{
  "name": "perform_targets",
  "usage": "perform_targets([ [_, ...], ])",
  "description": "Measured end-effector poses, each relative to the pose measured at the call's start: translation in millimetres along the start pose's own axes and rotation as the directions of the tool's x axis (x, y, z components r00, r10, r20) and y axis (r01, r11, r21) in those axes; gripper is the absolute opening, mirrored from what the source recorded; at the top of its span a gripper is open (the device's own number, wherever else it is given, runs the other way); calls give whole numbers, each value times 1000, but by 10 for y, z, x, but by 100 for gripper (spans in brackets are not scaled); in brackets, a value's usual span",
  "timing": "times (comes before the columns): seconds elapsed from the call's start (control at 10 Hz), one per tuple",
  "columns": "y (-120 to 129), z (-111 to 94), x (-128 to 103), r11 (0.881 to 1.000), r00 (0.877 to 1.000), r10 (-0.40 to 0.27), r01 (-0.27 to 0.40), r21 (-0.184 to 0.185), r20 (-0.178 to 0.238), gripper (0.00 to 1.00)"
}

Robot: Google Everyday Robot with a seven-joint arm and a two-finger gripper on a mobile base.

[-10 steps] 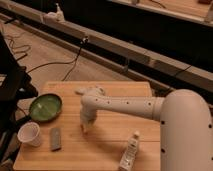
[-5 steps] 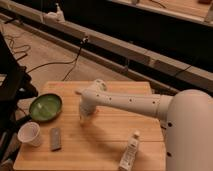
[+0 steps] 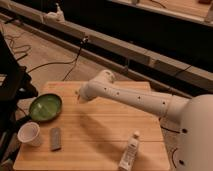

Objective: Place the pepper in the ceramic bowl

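Camera view: gripper [image 3: 80, 95] hovers above the table [image 3: 105, 135], near the ceramic bowl [image 3: 45, 107].
I see no pepper on the wood, so it may be in the gripper, whose state I cannot tell; I'd move across over the bowl's centre, lower, then release.

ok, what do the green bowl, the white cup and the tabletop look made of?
Green bowl: likely glazed ceramic, going by the glossy sheen and darker rim. White cup: probably paper, matte with a thin wall. Tabletop: wood, pale planks with seams. Gripper hangs over the tabletop, beside the bowl.
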Motion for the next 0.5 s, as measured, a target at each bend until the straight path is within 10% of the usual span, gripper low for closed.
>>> perform_targets([
  [0.2,-434,-52,-125,986,989,109,-121,117,104,0],
  [0.5,-778,106,-406,952,946,196,-246,182,257,0],
])
